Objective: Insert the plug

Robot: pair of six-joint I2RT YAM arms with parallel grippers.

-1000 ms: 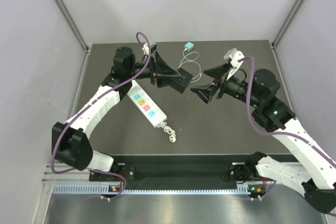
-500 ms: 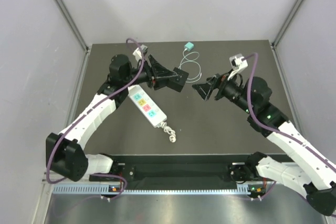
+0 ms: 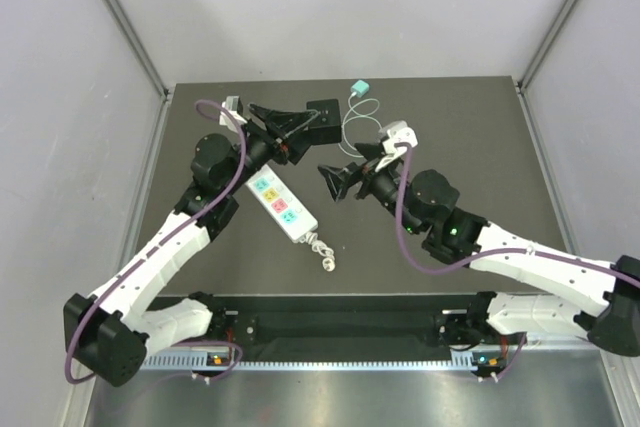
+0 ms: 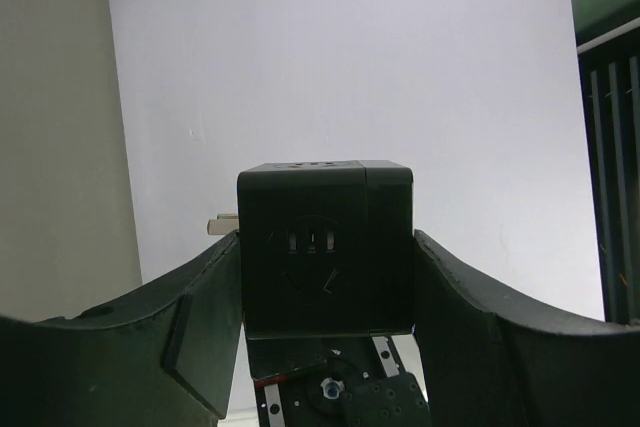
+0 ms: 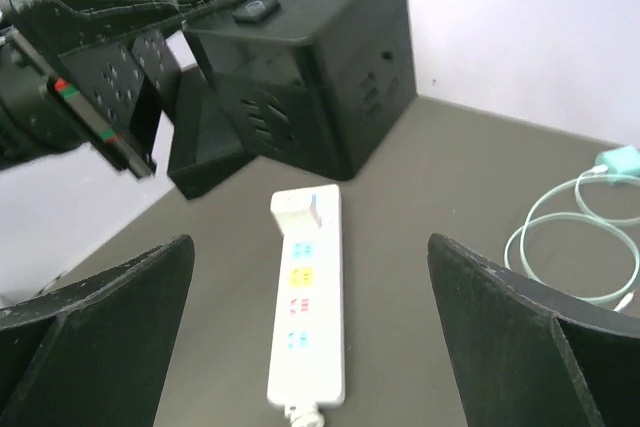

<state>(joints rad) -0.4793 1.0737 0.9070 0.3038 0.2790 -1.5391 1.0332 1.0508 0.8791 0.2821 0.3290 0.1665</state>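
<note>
Black cube plug point(image 4: 325, 247) is clamped in the jaws of the left gripper point(image 3: 312, 119) and held up off the bench point(image 3: 470, 137) — a metal prong can be seen sticking out of one side. The white power strip point(image 3: 281, 205) is laid flat on the bench, lower down and nearer, untouched. The jaws of the right gripper point(image 3: 338, 177) are spread wide with nothing held, high above the bench.

No legible text, brand or number in any view. White power strip point(image 5: 305, 319): coloured patches at its sockets carry marks, too small to read.
</note>
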